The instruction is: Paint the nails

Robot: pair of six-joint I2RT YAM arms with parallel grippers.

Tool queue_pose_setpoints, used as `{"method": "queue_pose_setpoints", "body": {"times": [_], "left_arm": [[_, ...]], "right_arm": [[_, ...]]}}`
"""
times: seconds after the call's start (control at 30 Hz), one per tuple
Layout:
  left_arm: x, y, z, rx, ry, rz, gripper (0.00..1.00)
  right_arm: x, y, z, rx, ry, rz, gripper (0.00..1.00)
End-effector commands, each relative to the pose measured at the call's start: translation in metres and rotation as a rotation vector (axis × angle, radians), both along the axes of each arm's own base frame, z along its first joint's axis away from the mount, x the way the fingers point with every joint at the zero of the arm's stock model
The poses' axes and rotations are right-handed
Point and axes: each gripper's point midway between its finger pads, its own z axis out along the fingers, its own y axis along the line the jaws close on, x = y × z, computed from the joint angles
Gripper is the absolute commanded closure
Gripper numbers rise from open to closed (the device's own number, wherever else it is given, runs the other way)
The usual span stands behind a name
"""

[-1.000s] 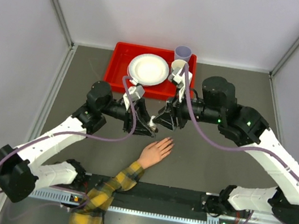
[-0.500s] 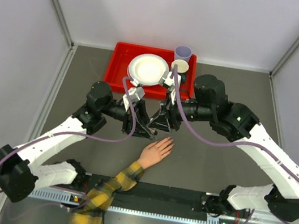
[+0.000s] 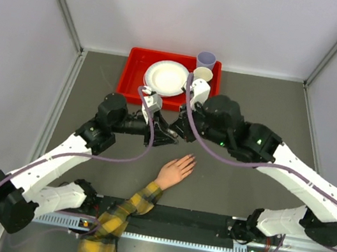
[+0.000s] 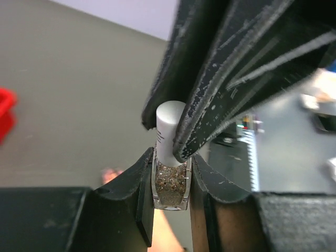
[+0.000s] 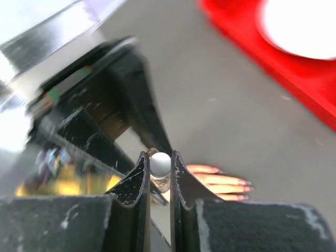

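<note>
- Honestly, the painting job looked barely started. Both arms were bunched up over the middle of the table (image 3: 98, 82), just beyond the mannequin hand (image 3: 174, 171).
- The left end effector (image 4: 171, 170) was clamped tight around a little clear polish bottle (image 4: 170, 193) with glittery brownish stuff inside, holding it off the table with the neck pointing at the other arm.
- The right end effector (image 5: 158, 160) was pinched shut on the bottle's white cap (image 4: 168, 123). The fingers sat on either side of it, and the cap was still seated on the bottle.
- So my read was that they were at the open-the-bottle step. No brush was out, and I couldn't see any polish on anything.
- The mannequin hand lay palm down with its fingers pointing away from the arm bases, and its arm in a yellow-and-black plaid sleeve (image 3: 117, 218) ran back to the near edge.
- The nails (image 5: 245, 185) were on those fingertips, below and a bit nearer than the bottle. They were too small and blurry for me to say whether any had a coat, but with the cap on I'd guess none.
- Left to do, as I figured it: get the cap off, bring the brush down, and do every nail.
- A red tray (image 3: 135, 72) with a white plate (image 3: 167, 77) sat at the far side and wasn't part of this.
</note>
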Motion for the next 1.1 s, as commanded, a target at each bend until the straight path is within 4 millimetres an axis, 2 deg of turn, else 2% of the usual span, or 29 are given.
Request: {"method": "queue_pose_setpoints", "body": {"times": [0.0,0.13,0.27,0.3,0.4,0.43,0.47,0.5,0.53,0.67,0.7,0.77,0.8,0.83,0.87,0.9,0.93,0.97,1.0,1.07], "left_arm": [[0.065,0.032,0.014,0.033,-0.111,0.430,1.00],[0.060,0.030,0.017,0.010,-0.121,0.407,1.00],[0.050,0.024,0.018,0.003,-0.118,0.335,0.98],[0.049,0.023,0.021,-0.006,-0.126,0.324,0.79],[0.045,0.024,0.023,-0.019,-0.135,0.320,0.53],[0.045,0.026,0.026,-0.025,-0.143,0.337,0.25],[0.046,0.028,0.026,-0.022,-0.151,0.344,0.16],[0.047,0.029,0.026,-0.020,-0.155,0.355,0.11],[0.048,0.032,0.029,-0.021,-0.167,0.368,0.05],[0.055,0.043,0.033,-0.029,-0.197,0.452,0.01],[0.056,0.045,0.034,-0.031,-0.200,0.469,0.01],[0.060,0.053,0.036,-0.033,-0.211,0.521,0.01],[0.062,0.056,0.038,-0.037,-0.218,0.542,0.01],[0.063,0.058,0.039,-0.039,-0.220,0.556,0.01],[0.064,0.059,0.039,-0.037,-0.221,0.568,0.01],[0.063,0.060,0.041,-0.042,-0.225,0.570,0.01],[0.063,0.060,0.041,-0.043,-0.226,0.570,0.01],[0.062,0.060,0.042,-0.047,-0.228,0.566,0.01],[0.061,0.061,0.044,-0.054,-0.231,0.568,0.01],[0.060,0.061,0.045,-0.061,-0.234,0.565,0.01]], "right_arm": [[0.019,-0.029,0.002,0.035,-0.023,-0.479,1.00],[0.018,-0.020,0.005,0.054,-0.040,-0.500,1.00],[0.016,-0.014,0.018,0.078,-0.070,-0.442,1.00],[0.016,-0.014,0.019,0.082,-0.075,-0.436,1.00],[0.022,-0.024,0.023,0.082,-0.105,-0.448,1.00],[0.024,-0.027,0.022,0.078,-0.106,-0.455,1.00],[0.026,-0.034,0.025,0.087,-0.114,-0.466,1.00],[0.033,-0.040,0.028,0.103,-0.120,-0.487,1.00],[0.037,-0.044,0.020,0.089,-0.125,-0.501,1.00],[0.062,-0.074,0.008,0.066,-0.142,-0.609,1.00],[0.072,-0.088,-0.006,0.033,-0.149,-0.664,1.00],[0.088,-0.109,-0.013,0.026,-0.181,-0.783,1.00],[0.094,-0.118,-0.032,-0.009,-0.179,-0.821,1.00],[0.107,-0.137,-0.037,-0.012,-0.195,-0.915,1.00],[0.112,-0.146,-0.045,-0.005,-0.186,-0.980,1.00],[0.116,-0.156,-0.061,-0.040,-0.189,-1.025,1.00],[0.125,-0.172,-0.067,-0.053,-0.220,-1.117,1.00],[0.128,-0.179,-0.072,-0.043,-0.228,-1.170,1.00],[0.130,-0.187,-0.088,-0.069,-0.229,-1.204,1.00],[0.138,-0.199,-0.100,-0.034,-0.229,-1.295,1.00]]}}
